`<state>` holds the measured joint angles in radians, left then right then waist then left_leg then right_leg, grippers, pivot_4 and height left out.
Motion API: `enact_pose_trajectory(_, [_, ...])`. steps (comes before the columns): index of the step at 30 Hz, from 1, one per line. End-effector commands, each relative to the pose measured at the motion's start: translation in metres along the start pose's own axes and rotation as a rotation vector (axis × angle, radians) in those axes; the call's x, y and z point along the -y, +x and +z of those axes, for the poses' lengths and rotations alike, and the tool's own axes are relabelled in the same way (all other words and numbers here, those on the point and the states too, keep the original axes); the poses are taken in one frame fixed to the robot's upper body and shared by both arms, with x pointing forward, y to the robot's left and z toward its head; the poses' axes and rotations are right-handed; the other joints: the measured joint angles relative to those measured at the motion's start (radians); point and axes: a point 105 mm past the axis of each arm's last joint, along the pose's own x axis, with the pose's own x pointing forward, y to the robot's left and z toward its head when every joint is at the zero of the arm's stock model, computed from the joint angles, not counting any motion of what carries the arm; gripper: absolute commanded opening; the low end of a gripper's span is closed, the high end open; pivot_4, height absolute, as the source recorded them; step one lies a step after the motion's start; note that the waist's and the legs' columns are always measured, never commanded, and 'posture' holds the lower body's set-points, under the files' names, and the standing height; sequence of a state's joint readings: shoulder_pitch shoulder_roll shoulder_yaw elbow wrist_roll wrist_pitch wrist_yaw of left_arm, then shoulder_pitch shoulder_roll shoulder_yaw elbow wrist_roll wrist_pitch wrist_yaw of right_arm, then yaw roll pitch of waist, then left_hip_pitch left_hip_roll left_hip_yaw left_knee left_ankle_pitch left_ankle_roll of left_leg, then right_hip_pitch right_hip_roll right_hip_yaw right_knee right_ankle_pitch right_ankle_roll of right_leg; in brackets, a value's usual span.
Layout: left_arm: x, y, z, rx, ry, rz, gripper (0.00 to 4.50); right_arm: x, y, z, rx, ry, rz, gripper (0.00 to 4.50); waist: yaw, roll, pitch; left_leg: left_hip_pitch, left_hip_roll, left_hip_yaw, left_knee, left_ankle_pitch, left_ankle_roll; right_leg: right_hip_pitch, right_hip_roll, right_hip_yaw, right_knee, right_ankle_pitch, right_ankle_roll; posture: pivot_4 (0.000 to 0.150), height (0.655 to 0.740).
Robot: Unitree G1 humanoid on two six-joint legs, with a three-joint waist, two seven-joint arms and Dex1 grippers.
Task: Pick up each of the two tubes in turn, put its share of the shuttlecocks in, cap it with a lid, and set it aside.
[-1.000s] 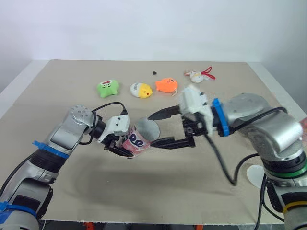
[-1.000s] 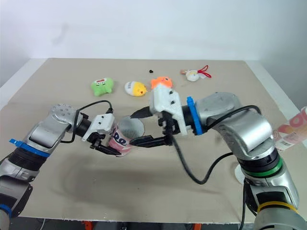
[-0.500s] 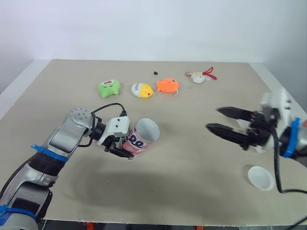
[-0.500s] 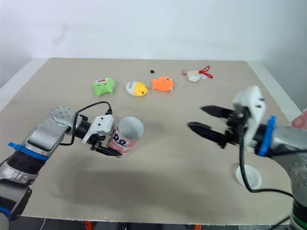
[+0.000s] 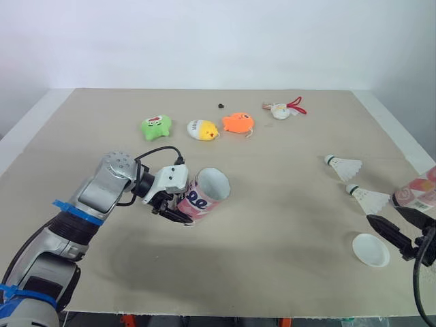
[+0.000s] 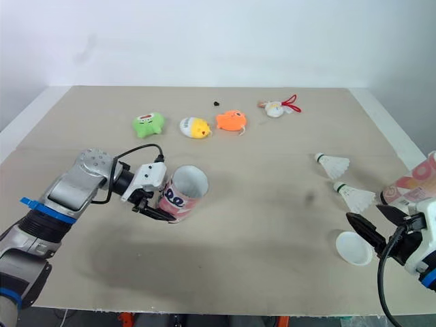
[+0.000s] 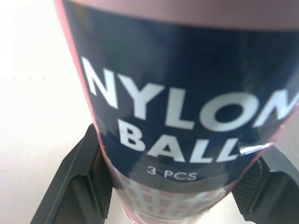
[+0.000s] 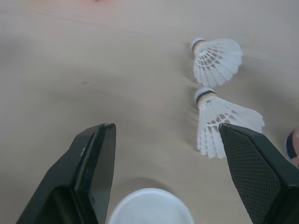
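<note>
A pink tube lies tilted just above the table at centre left, its open mouth facing right. My left gripper is shut on its lower end. The left wrist view shows the tube's dark label reading NYLON BALL between the two fingers. My right gripper hovers open and empty at the table's front right edge. Two white shuttlecocks lie just beyond it, and a white lid rests below it. A second pink tube lies at the right edge.
Along the back of the table sit a green plush, a yellow one, an orange one and a small white toy with red cord. A tiny black object lies behind them.
My right arm has swung away from the tube's mouth to the front right edge, uncovering the two shuttlecocks. The left gripper keeps holding the tube in about the same place.
</note>
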<state>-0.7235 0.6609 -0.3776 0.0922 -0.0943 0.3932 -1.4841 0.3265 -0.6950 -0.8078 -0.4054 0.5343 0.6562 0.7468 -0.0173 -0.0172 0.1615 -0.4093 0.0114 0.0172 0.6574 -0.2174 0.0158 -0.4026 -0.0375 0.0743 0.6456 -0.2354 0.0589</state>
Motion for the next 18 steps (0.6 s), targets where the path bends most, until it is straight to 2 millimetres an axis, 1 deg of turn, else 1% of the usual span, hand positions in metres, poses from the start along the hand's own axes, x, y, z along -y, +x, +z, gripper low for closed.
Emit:
enact_pose_trajectory(1, [0.006, 0.012, -0.008, -0.023, -0.019, -0.044, 2.83, 0.019, 0.014, -0.012, -0.003, 0.012, -0.078, 3.78, 0.001, 0.000, 0.000, 0.000, 0.000, 0.000, 0.000, 0.000, 0.000, 0.000, -0.001, 0.000, 0.000, 0.000, 0.000, 0.150, 0.7400])
enact_pose_trajectory(4, [0.006, 0.012, -0.009, -0.023, -0.021, -0.041, 2.83, 0.030, 0.025, -0.020, -0.006, 0.043, -0.108, 3.78, 0.002, 0.001, 0.000, 0.000, -0.002, 0.000, -0.001, 0.000, 0.000, 0.000, -0.002, 0.000, 0.000, -0.001, 0.002, 0.150, 0.7400])
enact_pose_trajectory(9, [0.006, 0.011, -0.010, -0.024, -0.025, -0.035, 2.83, 0.042, 0.037, -0.030, -0.008, 0.085, -0.125, 3.78, 0.002, 0.002, -0.001, -0.001, -0.003, 0.001, -0.002, 0.000, 0.000, 0.001, -0.001, 0.000, 0.000, -0.002, 0.003, 0.150, 0.7400])
enact_pose_trajectory(13, [0.005, 0.010, -0.012, -0.027, -0.029, -0.028, 2.83, 0.040, 0.046, -0.029, -0.002, 0.089, -0.096, 3.78, 0.001, 0.002, -0.001, -0.001, -0.003, 0.001, -0.002, 0.000, 0.001, 0.001, 0.000, 0.000, 0.000, -0.002, 0.003, 0.150, 0.7400])
enact_pose_trajectory(18, [0.006, 0.008, -0.013, -0.029, -0.034, -0.022, 2.83, 0.030, 0.056, -0.024, 0.014, 0.087, -0.046, 3.78, 0.000, 0.002, -0.001, 0.000, -0.002, 0.001, -0.002, 0.000, 0.001, 0.001, 0.000, 0.000, 0.000, -0.002, 0.003, 0.150, 0.7400])
